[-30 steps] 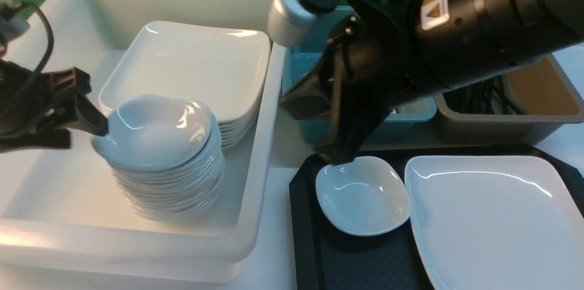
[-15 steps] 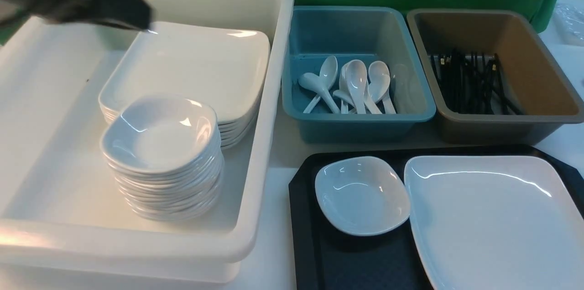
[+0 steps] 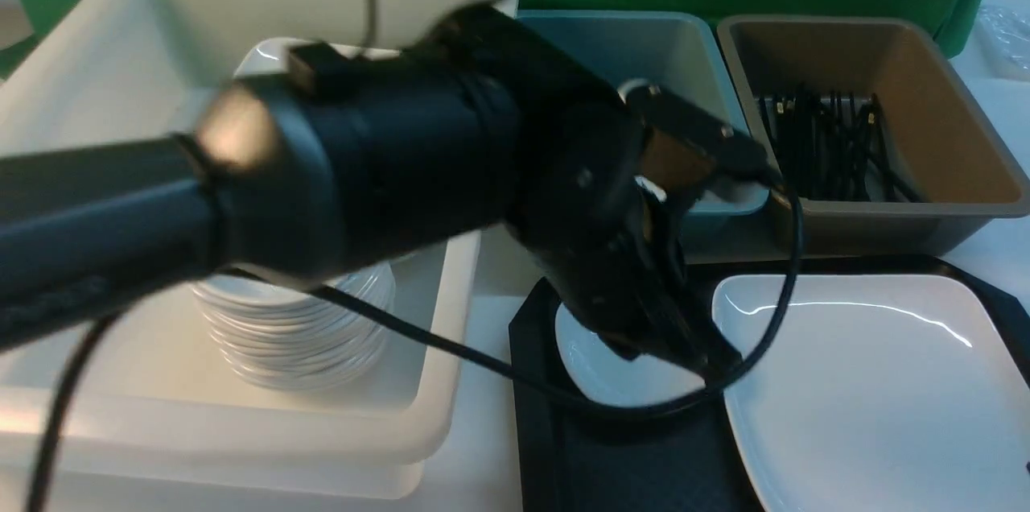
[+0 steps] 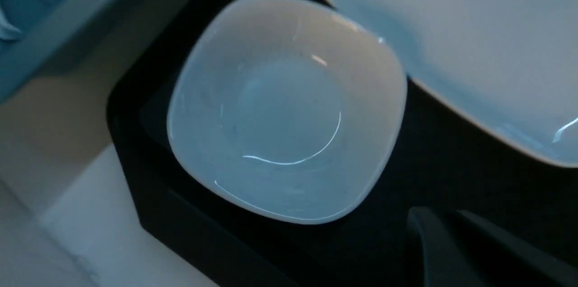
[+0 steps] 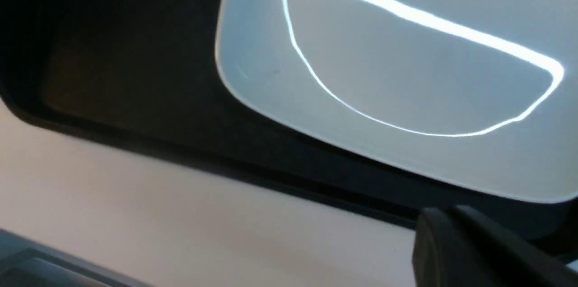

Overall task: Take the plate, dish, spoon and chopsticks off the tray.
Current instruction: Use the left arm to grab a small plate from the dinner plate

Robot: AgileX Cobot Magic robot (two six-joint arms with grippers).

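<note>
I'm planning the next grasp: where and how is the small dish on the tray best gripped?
Probably by the dish's raised rim, on the side away from the plate, coming from above: it sits upright, its rim is thin, and the plate crowds the other side.

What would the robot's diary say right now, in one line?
left gripper: above tray | dish: on tray | plate: on tray | brown tub: black utensils inside

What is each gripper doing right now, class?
Left gripper: closed, holding nothing, over the tray.
Right gripper: closed, holding nothing.
</note>
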